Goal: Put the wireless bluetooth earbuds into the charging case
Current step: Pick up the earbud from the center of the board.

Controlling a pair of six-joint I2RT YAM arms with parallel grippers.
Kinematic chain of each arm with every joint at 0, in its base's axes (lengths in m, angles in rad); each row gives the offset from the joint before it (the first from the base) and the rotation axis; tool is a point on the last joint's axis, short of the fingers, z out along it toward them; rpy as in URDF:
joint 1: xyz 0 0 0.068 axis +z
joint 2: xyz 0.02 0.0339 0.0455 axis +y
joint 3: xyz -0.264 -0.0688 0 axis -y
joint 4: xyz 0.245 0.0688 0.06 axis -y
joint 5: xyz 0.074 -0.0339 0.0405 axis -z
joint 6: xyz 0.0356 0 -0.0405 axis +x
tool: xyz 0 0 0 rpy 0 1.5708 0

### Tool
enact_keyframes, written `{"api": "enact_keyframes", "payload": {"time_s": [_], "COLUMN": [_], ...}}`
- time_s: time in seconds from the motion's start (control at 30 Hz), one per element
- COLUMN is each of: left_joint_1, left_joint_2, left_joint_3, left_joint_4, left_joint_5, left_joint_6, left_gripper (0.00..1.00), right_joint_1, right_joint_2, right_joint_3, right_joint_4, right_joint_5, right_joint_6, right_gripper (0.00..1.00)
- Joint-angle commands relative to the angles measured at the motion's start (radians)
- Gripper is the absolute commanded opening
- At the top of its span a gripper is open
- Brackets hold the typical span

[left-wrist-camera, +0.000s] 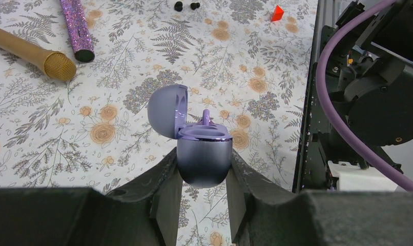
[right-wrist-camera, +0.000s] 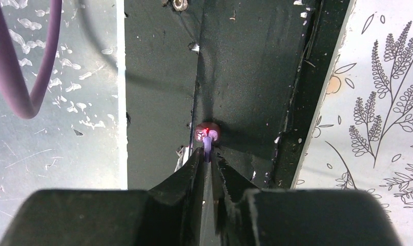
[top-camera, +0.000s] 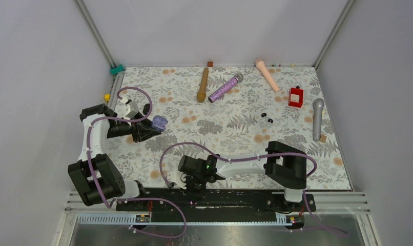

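My left gripper is shut on the lilac charging case, holding it upright above the table. Its lid stands open, and one lilac earbud sits in it with the stem sticking up. In the top view the case is at the left. My right gripper is low over the black base rail at the table's near edge. It is shut on the stem of a second lilac earbud, which shows a red light. Two black earbuds lie on the cloth at the right.
On the floral cloth lie a gold microphone, a glittery purple one, a pink one and a grey one. A red block stands at the far right. My right arm stretches along the near edge.
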Motion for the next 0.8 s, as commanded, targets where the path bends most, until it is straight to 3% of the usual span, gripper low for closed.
{"api": "enact_keyframes", "payload": {"time_s": [0.0, 0.23, 0.47, 0.77], "left_joint_1": [0.002, -0.001, -0.028, -0.086], "left_joint_2": [-0.011, -0.006, -0.007, 0.003], "left_joint_3": [-0.010, -0.009, -0.016, -0.031], "left_joint_4": [-0.039, -0.041, -0.039, -0.040], "left_joint_5": [0.056, 0.056, 0.057, 0.076], "left_joint_6": [0.035, 0.035, 0.048, 0.069], "left_gripper": [0.00, 0.00, 0.00, 0.00], "right_joint_1": [0.007, 0.008, -0.004, -0.185], "right_joint_2": [-0.019, -0.024, -0.104, -0.320], "right_joint_3": [0.036, 0.055, 0.160, 0.222], "right_joint_4": [0.014, -0.013, -0.165, -0.233], "right_joint_5": [-0.008, -0.013, 0.094, 0.226], "right_joint_6": [0.003, -0.007, -0.085, -0.139], "right_gripper": [0.13, 0.00, 0.00, 0.00]}}
